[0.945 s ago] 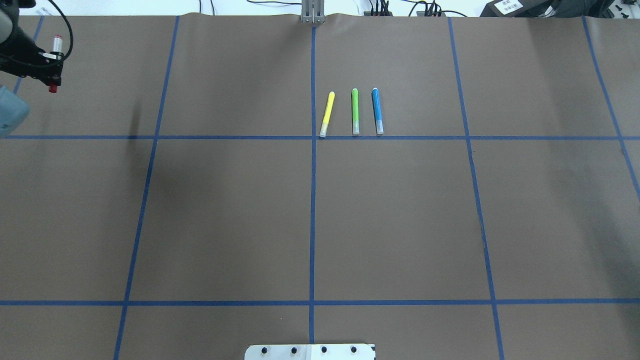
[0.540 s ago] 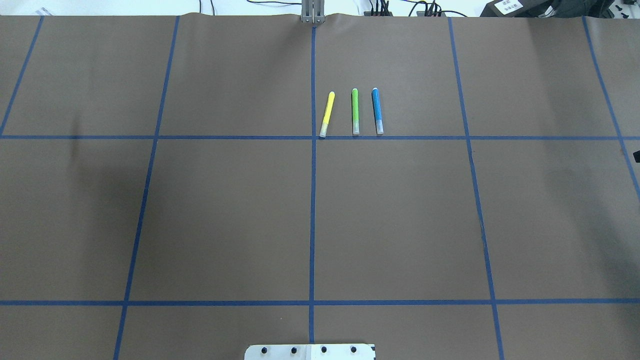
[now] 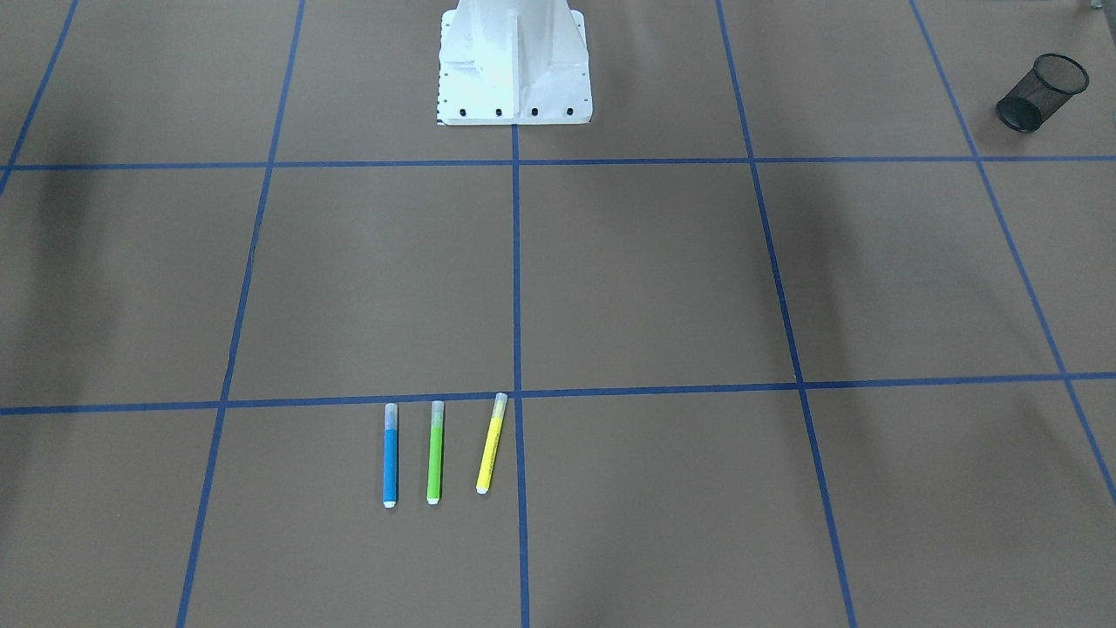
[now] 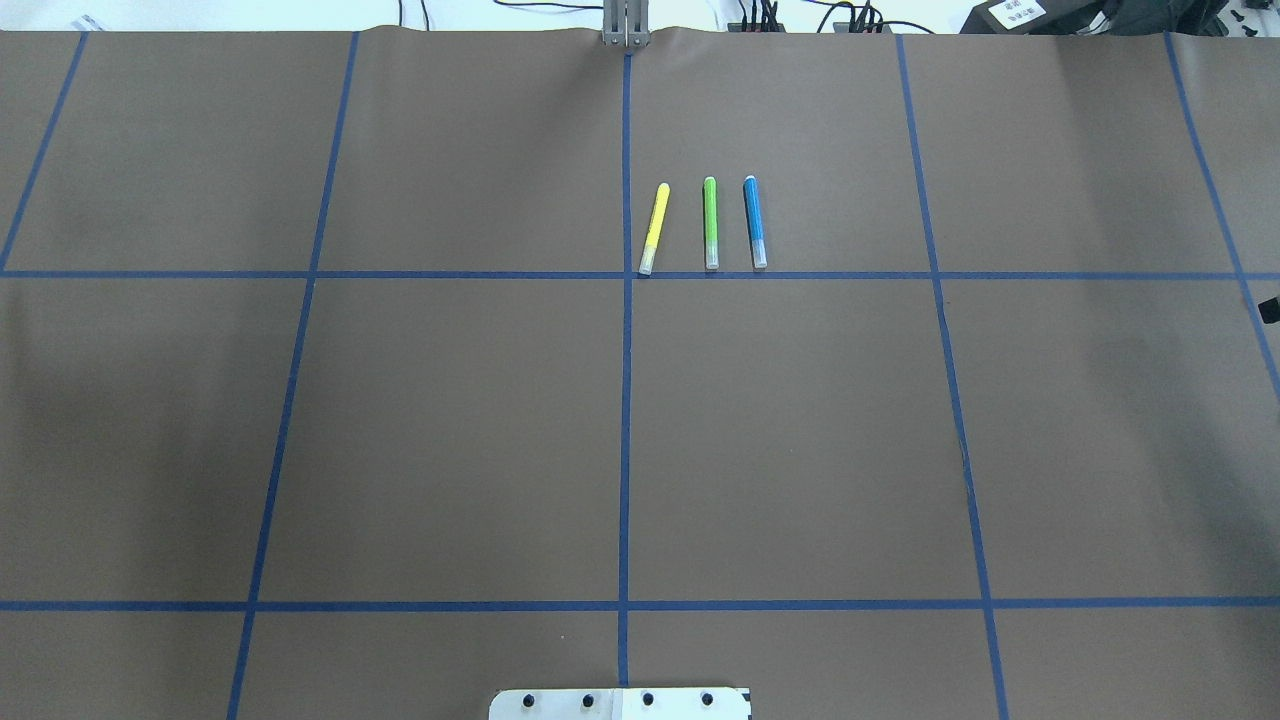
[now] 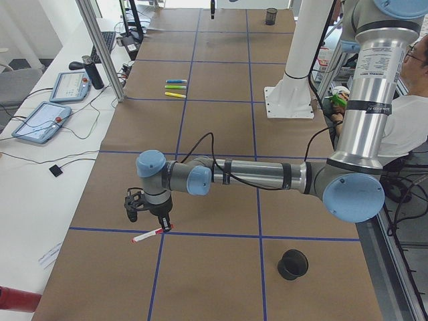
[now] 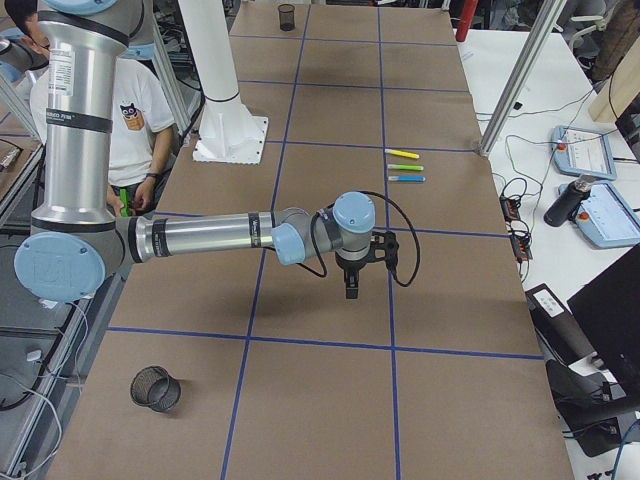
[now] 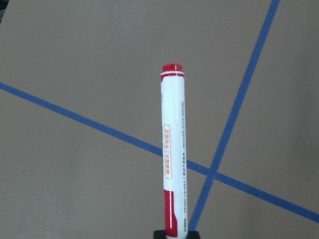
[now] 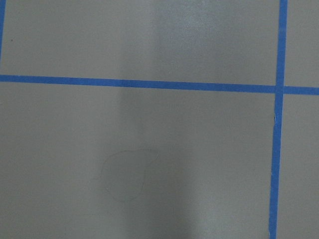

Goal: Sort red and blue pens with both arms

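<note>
The red pen [image 7: 172, 149], white-barrelled with red ends, juts forward from my left gripper [image 7: 175, 233], which is shut on its cap end. In the exterior left view the left gripper [image 5: 159, 223] hangs low over a tape crossing with the red pen [image 5: 148, 234] nearly level. The blue pen [image 4: 755, 221] lies on the table, rightmost in a row of three, also seen as the blue pen [image 3: 390, 453]. My right gripper [image 6: 351, 288] hovers over bare paper, far from the pens. I cannot tell if it is open or shut.
A green marker [image 4: 710, 222] and a yellow marker [image 4: 654, 228] lie beside the blue pen. One black mesh cup [image 5: 292, 264] stands near the left arm, another mesh cup [image 6: 155, 388] near the right arm. The white pedestal [image 3: 514, 61] stands mid-table. A person sits behind the robot.
My left gripper with the red pen has moved out of the overhead view past its left edge. A small black part has come in at that view's right edge.
</note>
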You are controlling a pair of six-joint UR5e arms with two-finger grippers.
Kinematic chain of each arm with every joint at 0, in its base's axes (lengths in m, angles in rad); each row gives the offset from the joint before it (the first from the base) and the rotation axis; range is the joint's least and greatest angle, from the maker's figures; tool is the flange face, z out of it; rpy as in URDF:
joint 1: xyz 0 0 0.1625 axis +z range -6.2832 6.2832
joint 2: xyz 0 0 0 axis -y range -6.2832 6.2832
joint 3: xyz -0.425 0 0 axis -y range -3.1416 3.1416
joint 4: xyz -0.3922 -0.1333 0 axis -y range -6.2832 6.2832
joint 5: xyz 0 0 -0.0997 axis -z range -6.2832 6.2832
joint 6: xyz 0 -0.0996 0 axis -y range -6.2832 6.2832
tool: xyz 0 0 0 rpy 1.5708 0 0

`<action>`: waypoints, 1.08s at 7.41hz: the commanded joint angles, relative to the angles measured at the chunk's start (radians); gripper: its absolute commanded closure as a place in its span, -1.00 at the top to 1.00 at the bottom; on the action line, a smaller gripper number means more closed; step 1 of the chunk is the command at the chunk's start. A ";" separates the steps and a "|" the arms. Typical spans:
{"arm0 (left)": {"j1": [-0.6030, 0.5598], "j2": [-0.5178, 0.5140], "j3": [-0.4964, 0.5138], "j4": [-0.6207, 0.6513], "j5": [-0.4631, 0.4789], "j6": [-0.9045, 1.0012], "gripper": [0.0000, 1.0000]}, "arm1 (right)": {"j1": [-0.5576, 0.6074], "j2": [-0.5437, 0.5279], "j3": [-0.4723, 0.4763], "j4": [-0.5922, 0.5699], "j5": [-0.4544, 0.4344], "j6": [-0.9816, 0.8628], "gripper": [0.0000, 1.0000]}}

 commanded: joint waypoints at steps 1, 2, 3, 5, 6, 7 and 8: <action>-0.083 0.000 -0.005 0.174 -0.142 0.083 -1.00 | -0.002 0.003 -0.002 0.000 -0.001 0.018 1.00; -0.107 0.006 -0.013 0.237 -0.161 0.084 -1.00 | -0.002 0.003 0.000 0.000 -0.015 0.018 1.00; -0.130 0.006 -0.014 0.306 -0.191 0.084 -1.00 | -0.002 0.003 0.000 0.000 -0.015 0.018 1.00; -0.177 0.050 -0.062 0.456 -0.198 0.116 -1.00 | -0.005 0.003 -0.002 0.000 -0.023 0.018 1.00; -0.190 0.104 -0.068 0.492 -0.248 0.135 -1.00 | -0.005 0.003 0.000 0.000 -0.024 0.027 0.99; -0.195 0.186 -0.076 0.492 -0.303 0.140 -1.00 | -0.008 0.015 0.000 0.000 -0.024 0.057 0.99; -0.200 0.269 -0.079 0.492 -0.346 0.188 -1.00 | -0.016 0.016 0.000 0.000 -0.024 0.074 0.99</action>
